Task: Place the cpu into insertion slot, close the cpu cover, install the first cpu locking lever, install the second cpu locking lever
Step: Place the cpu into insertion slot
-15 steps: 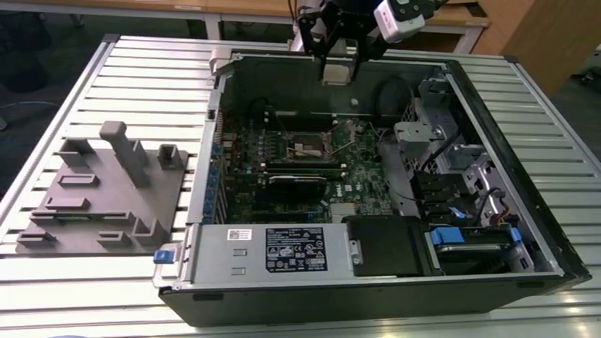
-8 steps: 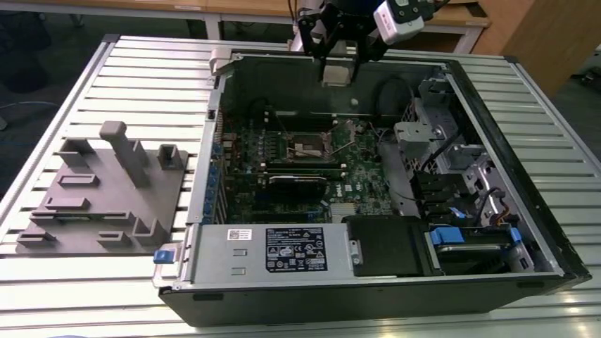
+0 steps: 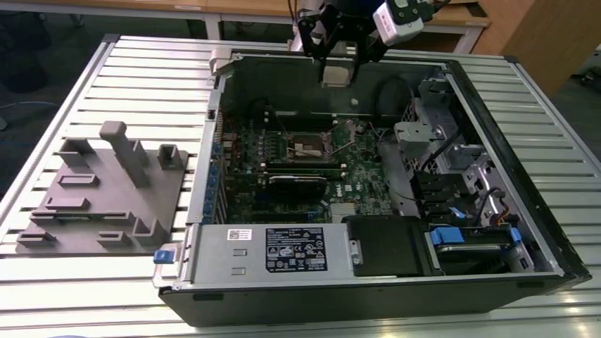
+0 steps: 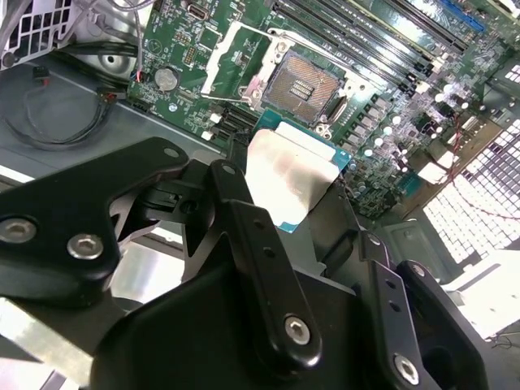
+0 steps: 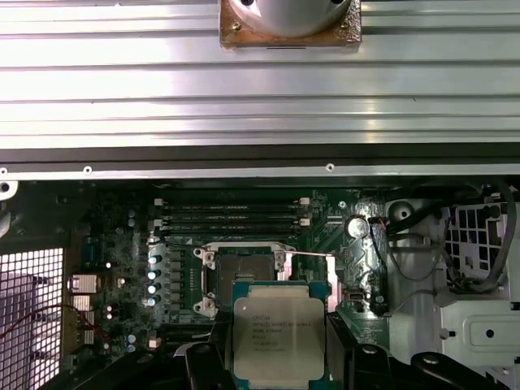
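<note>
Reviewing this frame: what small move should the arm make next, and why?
Probably lower while centring the cpu over the insertion slot. The gripper holds the chip well above the open case; the slot lies bare on the motherboard, offset from the chip in both wrist views.
</note>
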You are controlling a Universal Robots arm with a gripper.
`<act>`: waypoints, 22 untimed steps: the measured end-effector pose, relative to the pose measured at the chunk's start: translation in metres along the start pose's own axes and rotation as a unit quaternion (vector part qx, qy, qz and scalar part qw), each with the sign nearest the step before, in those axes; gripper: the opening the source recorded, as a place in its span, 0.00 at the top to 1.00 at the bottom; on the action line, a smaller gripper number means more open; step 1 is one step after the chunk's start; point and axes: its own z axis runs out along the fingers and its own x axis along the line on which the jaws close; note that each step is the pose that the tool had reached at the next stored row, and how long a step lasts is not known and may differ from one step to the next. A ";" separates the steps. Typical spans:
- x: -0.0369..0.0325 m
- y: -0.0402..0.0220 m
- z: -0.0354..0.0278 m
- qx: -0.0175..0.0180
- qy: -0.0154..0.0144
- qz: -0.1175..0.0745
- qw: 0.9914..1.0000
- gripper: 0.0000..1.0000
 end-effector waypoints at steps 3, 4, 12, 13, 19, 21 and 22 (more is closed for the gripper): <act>0.0000 -0.0001 0.0012 0.000 0.000 0.000 1.000 0.46; 0.0000 -0.0001 0.0012 0.000 0.000 0.000 1.000 0.46; -0.0001 -0.0003 0.0041 0.001 0.000 0.000 1.000 0.46; -0.0001 -0.0004 0.0043 0.001 0.000 0.000 1.000 0.46; -0.0002 -0.0005 0.0062 0.002 0.000 0.000 1.000 0.46; -0.0001 -0.0006 0.0072 0.002 0.000 0.000 1.000 0.46; -0.0002 -0.0007 0.0077 0.002 0.000 0.000 1.000 0.46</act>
